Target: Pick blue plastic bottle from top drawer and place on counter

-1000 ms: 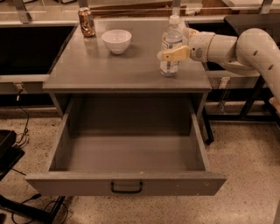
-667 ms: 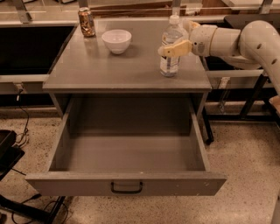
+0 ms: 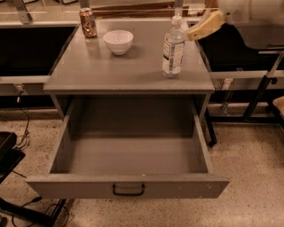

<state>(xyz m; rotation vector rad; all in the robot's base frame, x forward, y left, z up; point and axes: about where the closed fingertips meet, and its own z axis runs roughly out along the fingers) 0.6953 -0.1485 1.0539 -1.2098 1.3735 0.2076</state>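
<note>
**A:** Where's the gripper (image 3: 195, 32)?

**B:** Up at the top right, over the right rear corner of the counter (image 3: 111, 71). It hangs from the white arm (image 3: 248, 9) that comes in from the right edge, and its tan tip points down and to the left.

**A:** Spread, or pressed together?

**B:** I can't tell from this angle. It isn't wrapped around anything that I can see.

**A:** And the bottle (image 3: 173, 48)?

**B:** It's just left of the gripper tip and mostly below it. It stands upright on the counter, near the right edge, cap on, label facing the camera. I can't tell if the tip and the bottle touch.

**A:** What else is on the counter?

**B:** A white bowl (image 3: 118, 41), well to the gripper's left and past the bottle. Farther left is a brown can (image 3: 88, 22), at the back left corner. Both are well apart from the bottle.

**A:** The drawer (image 3: 66, 188)?

**B:** It's far below the gripper and nearer the camera, pulled out wide from under the counter. Its dark handle (image 3: 128, 190) is centred on the front panel, down and left of the gripper.
</note>
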